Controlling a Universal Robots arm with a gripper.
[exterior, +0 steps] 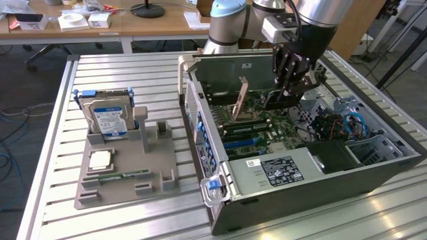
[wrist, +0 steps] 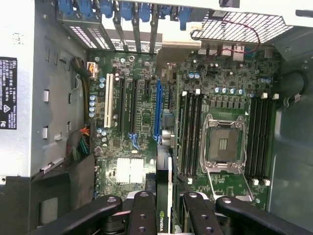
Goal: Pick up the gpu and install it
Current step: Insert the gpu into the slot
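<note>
the claw point(exterior: 291, 89) is partly closed, clamping the gpu point(exterior: 279, 101) edge-down inside the open computer case point(exterior: 333, 195), just over the motherboard point(exterior: 257, 129) and roughly in line with its blue slot point(wrist: 157, 110); the hard drive point(exterior: 107, 117) stands well apart

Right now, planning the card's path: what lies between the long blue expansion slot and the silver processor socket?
Long black memory slots, side by side, in the wrist view.

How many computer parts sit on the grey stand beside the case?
3: a hard drive upright at its far end, a square processor midway, a green memory stick nearer the camera. None seems hidden.
</note>
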